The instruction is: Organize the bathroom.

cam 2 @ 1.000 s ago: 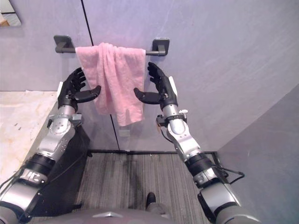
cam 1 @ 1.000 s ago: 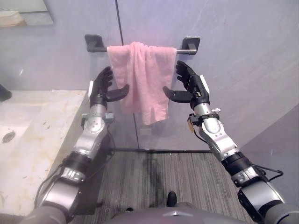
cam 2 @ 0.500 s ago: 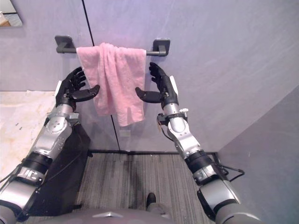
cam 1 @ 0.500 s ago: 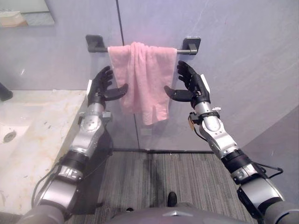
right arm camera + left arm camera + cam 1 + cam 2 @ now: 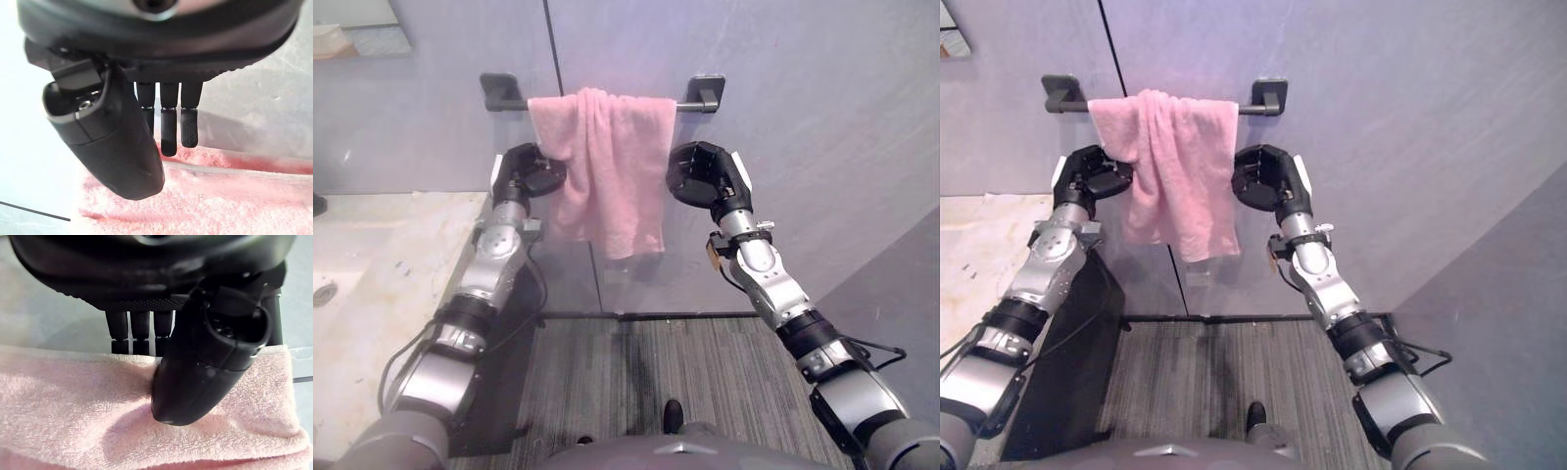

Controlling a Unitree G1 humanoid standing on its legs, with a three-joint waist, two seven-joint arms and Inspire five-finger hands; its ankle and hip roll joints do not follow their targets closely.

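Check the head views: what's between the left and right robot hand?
The pink towel, hanging from the wall bar, lies between the left robot hand and right robot hand; the left hand pinches its left edge, the right hand is closing beside its right edge, per both eye views.

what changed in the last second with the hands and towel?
Both hands started closing at the pink towel: the left hand pinches its left edge, the right hand is closing beside its right edge. Before, they hovered open on either side. The towel still hangs bunched over the dark towel bar on the wall.
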